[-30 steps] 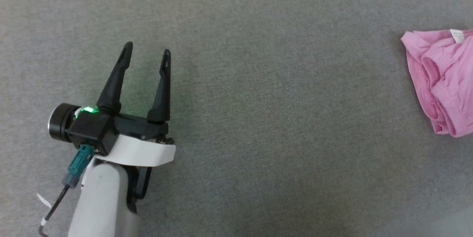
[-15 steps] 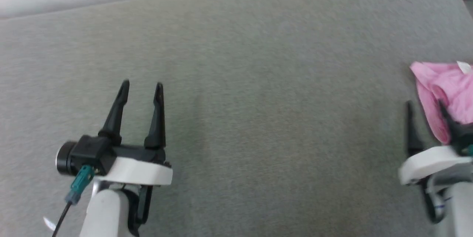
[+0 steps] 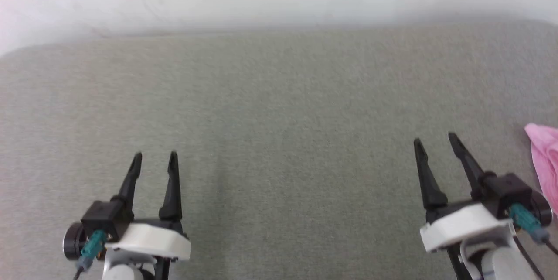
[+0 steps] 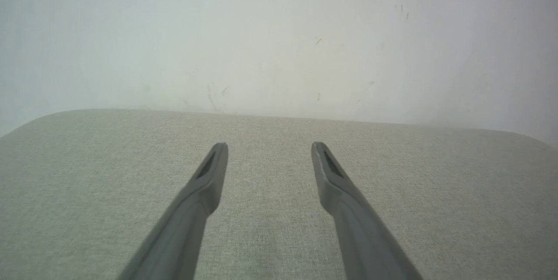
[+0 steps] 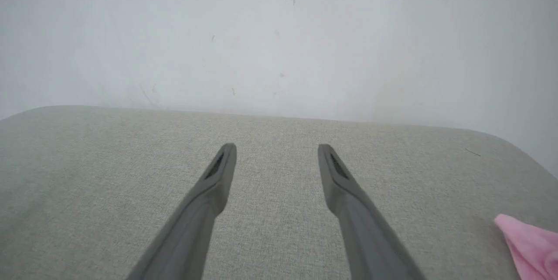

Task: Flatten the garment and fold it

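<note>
Left claw: your left claw hung spread wide and empty over the grey cloth-covered table, well apart from the work.
Right claw: your right claw was spread too, gripping nothing, near the garment but not touching it.
Garment, place: the garment lay on the table at the head view's right edge, cut off by it.
Handling: probably light, limp and thin; it would sag and bunch when lifted.
Hold: you would best have pinched an edge or corner.
Look: light pink and rumpled.
</note>
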### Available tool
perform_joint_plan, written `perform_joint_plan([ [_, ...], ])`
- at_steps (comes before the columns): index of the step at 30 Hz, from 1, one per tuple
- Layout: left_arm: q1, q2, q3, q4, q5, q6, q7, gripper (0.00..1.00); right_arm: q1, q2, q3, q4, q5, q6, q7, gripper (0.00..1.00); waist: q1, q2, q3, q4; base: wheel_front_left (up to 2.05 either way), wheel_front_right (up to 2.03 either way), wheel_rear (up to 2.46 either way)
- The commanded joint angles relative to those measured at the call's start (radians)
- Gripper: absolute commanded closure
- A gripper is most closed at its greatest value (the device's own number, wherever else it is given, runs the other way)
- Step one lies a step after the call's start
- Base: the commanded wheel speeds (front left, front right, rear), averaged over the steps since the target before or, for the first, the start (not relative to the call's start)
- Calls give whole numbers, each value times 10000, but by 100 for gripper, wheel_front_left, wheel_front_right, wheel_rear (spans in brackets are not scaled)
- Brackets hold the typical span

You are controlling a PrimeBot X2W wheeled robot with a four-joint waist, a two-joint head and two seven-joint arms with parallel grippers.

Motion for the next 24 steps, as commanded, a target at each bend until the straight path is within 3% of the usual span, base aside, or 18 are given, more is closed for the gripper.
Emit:
perform_joint_plan([
  [1,173,35,44,95,105,15,-47,0,290,20,-6,-226,26,-19,68,0,2,0,-743,627,0,0,0],
  [11,738,121,-168,802,221,-78,-47,0,1741,57,-195,-1219,312,-19,569,0,2,0,-1487,592,0,0,0],
  [24,711,157,-339,1201,251,-111,-47,0,2067,59,-227,-1338,345,-19,748,0,2,0,-1617,501,0,0,0],
])
